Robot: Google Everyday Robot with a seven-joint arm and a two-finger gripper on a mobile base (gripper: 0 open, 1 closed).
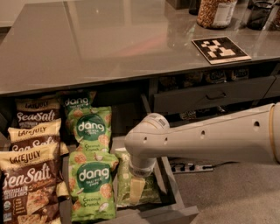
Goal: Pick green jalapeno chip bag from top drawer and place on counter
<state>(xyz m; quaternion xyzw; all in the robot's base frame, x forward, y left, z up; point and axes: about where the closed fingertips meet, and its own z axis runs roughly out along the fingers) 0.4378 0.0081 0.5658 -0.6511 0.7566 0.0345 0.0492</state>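
The green jalapeno chip bag [151, 193] lies flat in the right row of the open top drawer [169, 180], near its front right corner. My gripper [136, 189] hangs from the white wrist [144, 151] straight down onto the bag's middle and hides part of it. The arm [218, 135] reaches in from the right. The glossy grey-brown counter [109, 48] stretches above the drawer, with the black-and-white marker tile [221, 49] at its right.
Three bright green Dang bags [92, 183] fill the drawer's middle row, and brown Sea Salt bags [30, 179] the left row. A jar [216, 12] stands at the counter's back right. A narrower drawer with a black handle [214, 94] and a power strip [190, 167] lie to the right.
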